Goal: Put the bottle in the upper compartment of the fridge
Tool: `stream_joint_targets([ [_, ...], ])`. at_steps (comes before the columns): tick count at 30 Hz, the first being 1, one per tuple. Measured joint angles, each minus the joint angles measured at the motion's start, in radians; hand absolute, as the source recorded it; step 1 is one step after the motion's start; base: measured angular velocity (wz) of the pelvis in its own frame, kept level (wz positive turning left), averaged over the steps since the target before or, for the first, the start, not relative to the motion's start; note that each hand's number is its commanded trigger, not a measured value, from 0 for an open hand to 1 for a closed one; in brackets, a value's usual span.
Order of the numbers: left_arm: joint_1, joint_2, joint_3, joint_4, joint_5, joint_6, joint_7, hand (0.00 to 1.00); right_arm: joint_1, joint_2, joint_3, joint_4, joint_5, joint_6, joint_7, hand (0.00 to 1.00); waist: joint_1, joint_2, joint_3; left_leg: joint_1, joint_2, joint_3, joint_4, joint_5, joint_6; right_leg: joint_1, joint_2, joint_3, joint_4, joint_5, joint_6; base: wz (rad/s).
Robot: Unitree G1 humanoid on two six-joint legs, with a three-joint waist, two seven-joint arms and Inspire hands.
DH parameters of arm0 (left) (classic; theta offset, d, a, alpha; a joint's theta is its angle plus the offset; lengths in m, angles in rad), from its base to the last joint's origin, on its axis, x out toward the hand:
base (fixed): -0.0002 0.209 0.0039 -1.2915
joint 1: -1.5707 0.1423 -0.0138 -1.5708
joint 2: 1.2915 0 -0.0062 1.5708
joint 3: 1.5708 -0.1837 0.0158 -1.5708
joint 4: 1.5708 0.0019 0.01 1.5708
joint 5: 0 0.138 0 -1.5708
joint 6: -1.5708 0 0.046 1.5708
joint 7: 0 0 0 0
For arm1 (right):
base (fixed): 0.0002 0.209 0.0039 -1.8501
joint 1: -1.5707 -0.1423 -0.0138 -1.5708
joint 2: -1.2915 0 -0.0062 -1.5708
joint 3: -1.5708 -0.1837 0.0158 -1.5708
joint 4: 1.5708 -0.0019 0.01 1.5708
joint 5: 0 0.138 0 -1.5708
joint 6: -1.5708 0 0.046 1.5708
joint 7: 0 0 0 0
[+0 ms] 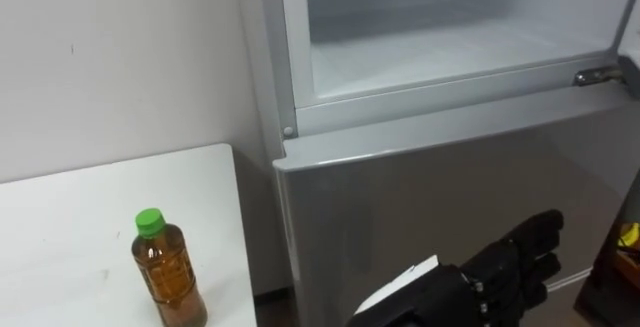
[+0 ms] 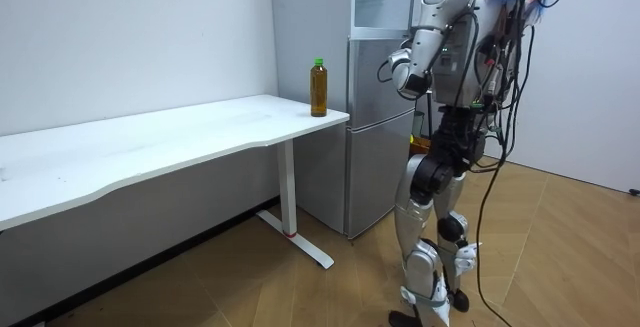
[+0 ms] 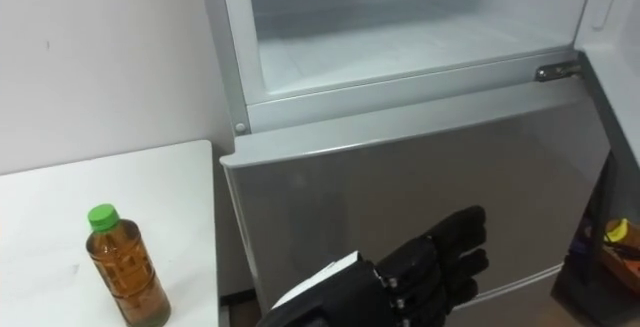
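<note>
The robot stands on a wooden floor (image 2: 300, 287) in a plain room with pale walls, close in front of a grey fridge (image 1: 430, 197) and facing it. The fridge's upper compartment (image 1: 450, 47) is open, and its white inside shows bare walls and a bare shelf. The lower door (image 3: 400, 177) below it is closed.

A long white table (image 1: 90, 217) runs along the wall, its end just beside the fridge. The bottle (image 1: 168, 272) stands upright on that end, near the front edge. It holds a brown liquid and has a green cap. Nothing touches it, and the tabletop around it is plain white (a few faint marks aside).

The left hand (image 1: 505, 267) is raised in front of the lower door, well apart from the bottle. Its dark fingers (image 1: 540, 235) are stretched out and relaxed, pointing up toward the view's right, and it holds nothing. In the room view the same arm is bent at the elbow, with the hand at chest height before the fridge.
</note>
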Motion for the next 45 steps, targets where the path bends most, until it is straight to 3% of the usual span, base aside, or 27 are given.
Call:
stream_joint_targets([
  [9, -0.009, 0.0, -0.03, 0.002, 0.019, 0.0, -0.004, 0.0, -0.008, -0.001, 0.038, -0.001, -0.01, -0.01, -0.002, 0.0, -0.001, 0.006, -0.0023, 0.003, 0.0, 0.001, 0.0, 0.0, 0.0, 0.002, 0.0, 0.001, 0.0, 0.0, 0.0, 0.0],
  [18, -0.009, -0.001, -0.067, 0.058, 0.04, -0.001, -0.004, 0.0, -0.017, 0.0, 0.038, 0.0, -0.013, -0.009, -0.011, 0.0, -0.003, 0.018, 0.0081, 0.001, -0.001, 0.001, -0.005, 0.0, 0.0, 0.001, 0.0, 0.0, -0.005, 0.0, 0.0, 0.0],
  [25, -0.009, -0.007, -0.115, 0.089, 0.082, -0.001, -0.005, 0.0, -0.036, 0.001, 0.095, 0.002, -0.013, -0.008, -0.011, 0.0, -0.003, 0.014, 0.0102, -0.01, 0.0, 0.0, -0.006, 0.0, 0.0, 0.0, 0.002, -0.001, -0.008, 0.0, 0.0, 0.0],
  [45, -0.015, -0.031, -0.229, 0.164, 0.085, 0.0, -0.019, 0.0, -0.062, 0.001, 0.153, 0.003, -0.055, -0.007, -0.019, 0.0, -0.005, 0.018, 0.0076, -0.011, 0.002, 0.0, 0.002, 0.0, 0.0, -0.001, 0.003, 0.0, 0.003, 0.0, 0.0, 0.0],
])
